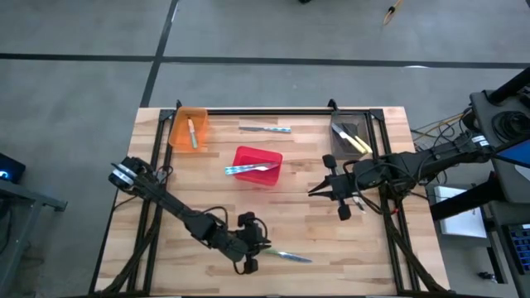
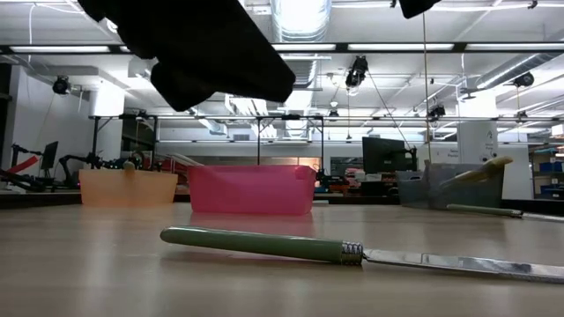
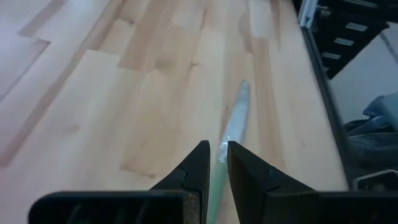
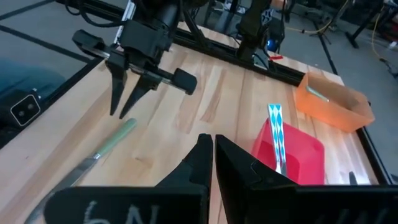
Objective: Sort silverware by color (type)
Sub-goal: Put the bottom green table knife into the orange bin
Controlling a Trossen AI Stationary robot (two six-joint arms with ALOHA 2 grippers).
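- The left gripper (image 1: 251, 252) hangs over the near edge of the tabletop (image 1: 207, 199), just above the handle end of a green-handled knife (image 1: 286, 256). In the left wrist view its fingers (image 3: 198, 168) stand a narrow gap apart, with the handle showing in the gap; whether they actually touch it is hard to tell.
- The green-handled knife lies flat on the wood in the low view, with its blade (image 2: 458, 262) pointing away from the left gripper.
- The right gripper (image 1: 327, 187) hovers over the right half of the tabletop, between the red bin (image 1: 258, 165) and the grey bin (image 1: 348, 137). Its fingers (image 4: 200, 158) are pressed nearly together and hold nothing.
- A blue-patterned utensil (image 1: 250, 169) rests across the red bin, its end sticking out past the rim.
- The orange bin (image 1: 187, 129) at the far left corner holds one utensil (image 1: 192, 132) with a pale handle.
- Yellow-handled utensils (image 1: 356, 142) lean in the grey bin.
- Another blue-handled utensil (image 1: 267, 128) lies loose on the tabletop by the far edge, between the orange and grey bins.
- One more slim utensil (image 1: 356, 201) lies beside the right gripper.
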